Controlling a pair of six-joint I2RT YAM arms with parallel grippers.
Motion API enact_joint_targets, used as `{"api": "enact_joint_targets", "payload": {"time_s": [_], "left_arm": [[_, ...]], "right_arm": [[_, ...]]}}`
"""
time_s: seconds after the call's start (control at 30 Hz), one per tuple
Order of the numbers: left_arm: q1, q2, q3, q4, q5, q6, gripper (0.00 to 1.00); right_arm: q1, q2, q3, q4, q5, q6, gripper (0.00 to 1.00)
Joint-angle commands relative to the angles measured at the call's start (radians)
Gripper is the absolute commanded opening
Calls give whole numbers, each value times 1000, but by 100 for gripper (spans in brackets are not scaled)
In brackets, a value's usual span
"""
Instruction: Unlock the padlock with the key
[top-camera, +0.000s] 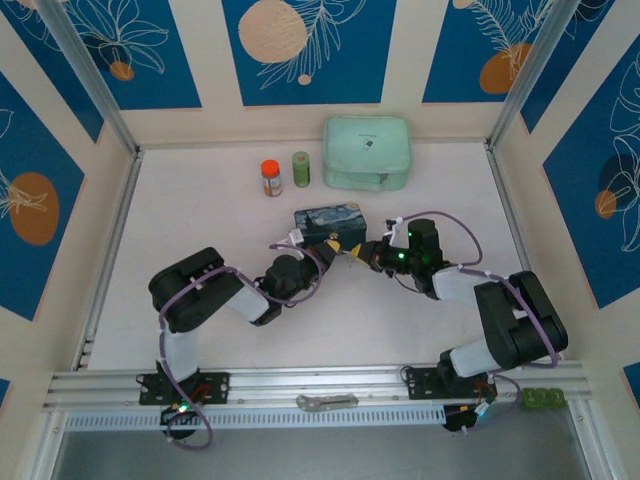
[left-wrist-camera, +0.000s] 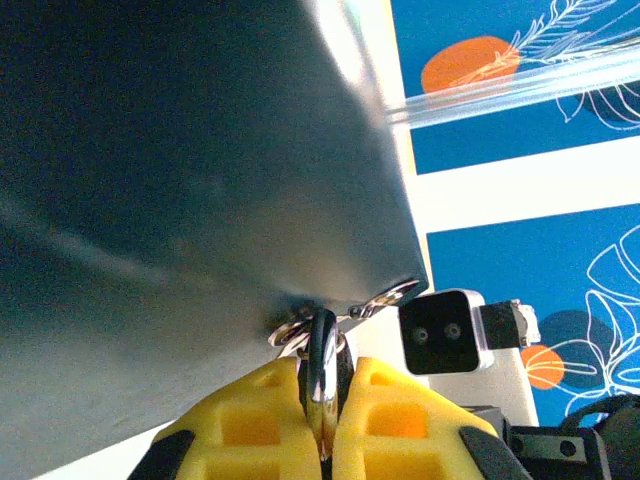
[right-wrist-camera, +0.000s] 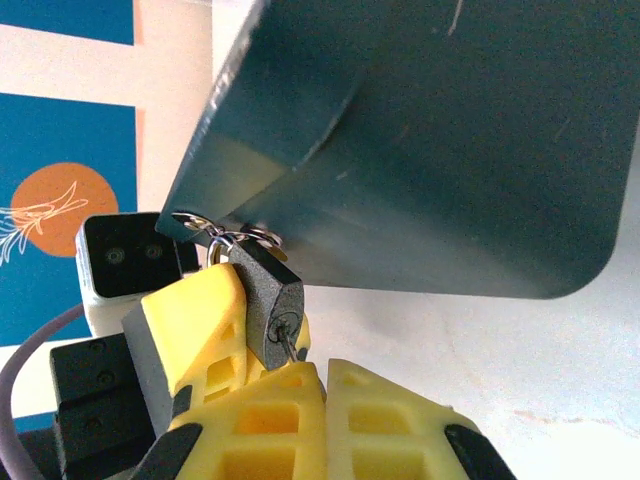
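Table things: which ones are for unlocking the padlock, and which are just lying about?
For the job: padlock, key, tin it hangs on, left end effector, right end effector.
Just lying about: orange-lidded jar, green jar, mint case, silvery tool.

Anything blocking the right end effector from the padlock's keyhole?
Nothing visible. The padlock faces the right end effector with only the key between; the left end effector clamps its shackle, off the keyhole face.
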Motion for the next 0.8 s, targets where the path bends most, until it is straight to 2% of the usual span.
{"api": "enact_joint_targets", "payload": {"time_s": [0.0, 0.27, 0.5, 0.57, 0.63, 0.77], "left_arm": [[-48, -27, 47, 128, 172, -6, 0], [-48, -33, 43, 128, 149, -25, 0], [-47, -26, 49, 128, 125, -39, 0], [-47, -23, 59, 128, 129, -39, 0], [-46, -23, 67, 128, 142, -32, 0], [-44, -15, 69, 128, 171, -33, 0]], "right_arm": [[46, 21, 32, 120, 103, 3, 0], [74, 28, -36, 282, 69, -63, 0], [110, -22, -92, 327, 129, -74, 0], [127, -63, -119, 326, 178, -98, 0], [128, -100, -122, 272, 219, -121, 0], [83, -95, -90, 256, 121, -86, 0]]}}
